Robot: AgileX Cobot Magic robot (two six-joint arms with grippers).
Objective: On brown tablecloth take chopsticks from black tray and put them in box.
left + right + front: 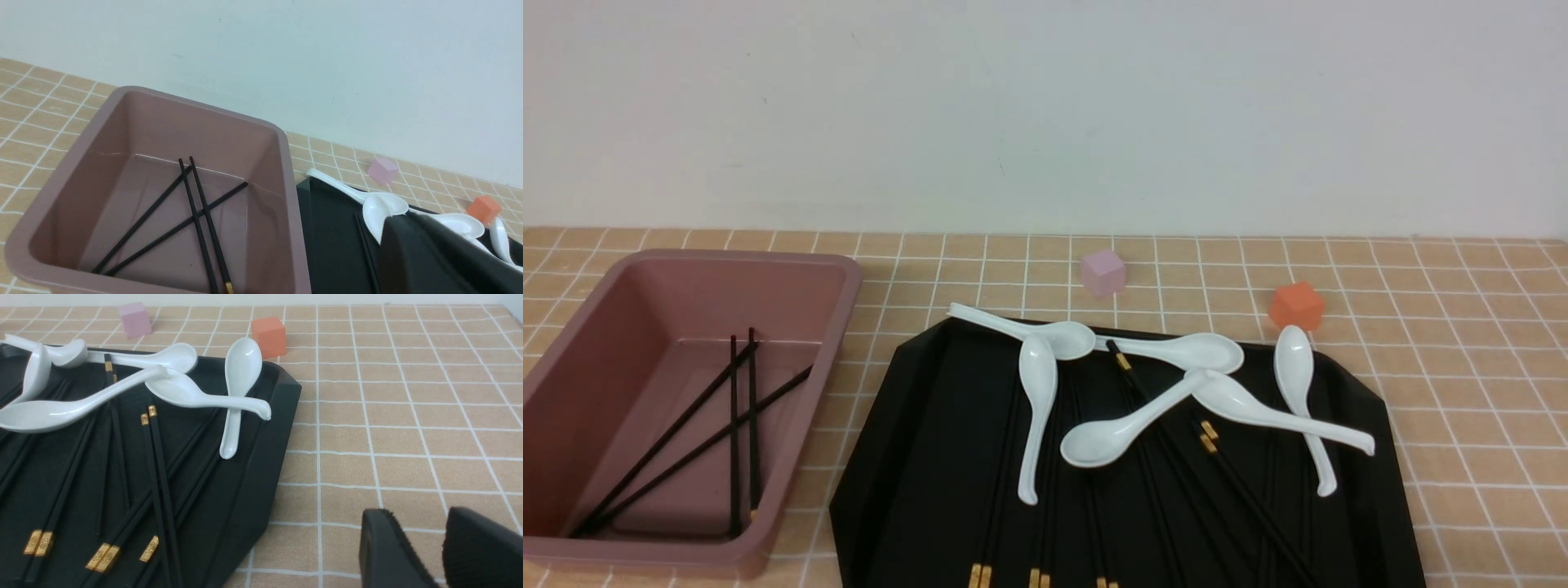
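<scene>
Left gripper [402, 226]: closed, empty | right gripper [412, 518]: fingers parted, empty | chopsticks [1258, 506]: four lay crossed in the box [845, 318], others lay in the tray [866, 490] among the spoons [1111, 437]

Left pincer [394, 228] shut; right pincer [414, 514] slightly open.

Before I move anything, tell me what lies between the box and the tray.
Only a bare strip of tablecloth lies between the box and the tray, as the front view shows.
</scene>
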